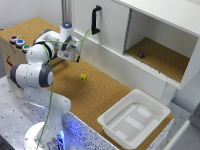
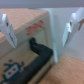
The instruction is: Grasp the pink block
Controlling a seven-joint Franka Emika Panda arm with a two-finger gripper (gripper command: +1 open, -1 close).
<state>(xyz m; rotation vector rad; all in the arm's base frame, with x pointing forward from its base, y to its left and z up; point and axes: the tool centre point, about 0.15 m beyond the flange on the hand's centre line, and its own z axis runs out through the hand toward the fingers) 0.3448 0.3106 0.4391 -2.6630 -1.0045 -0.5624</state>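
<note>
A Franka Panda arm [image 1: 37, 70] stands on a perforated metal base [image 1: 12, 100] at the exterior view's left, bent over a long cork-topped bench [image 1: 100, 95] that runs along a white cabinet [image 1: 112, 30]. Furthest left, three round buttons [image 1: 20, 43], red, blue and green, sit in a row on a low box. Just beside them the gripper [image 1: 71, 54] hangs over the cork; the wrist view shows its two white fingers [image 2: 5, 27] spread wide with nothing between them, above a black handle-like part [image 2: 42, 51] on a pale wooden surface. A tiny yellow cube [image 1: 83, 77] lies alone on the bench near its middle. A black handle [image 1: 95, 20] is fixed to the cabinet's closed door. Further right, the pink block [image 1: 141, 54] rests on the cork floor of the cabinet's open compartment, looking dark red in the shade, well apart from the gripper. A white plastic bin [image 1: 111, 119] sits at the bench's right end
</note>
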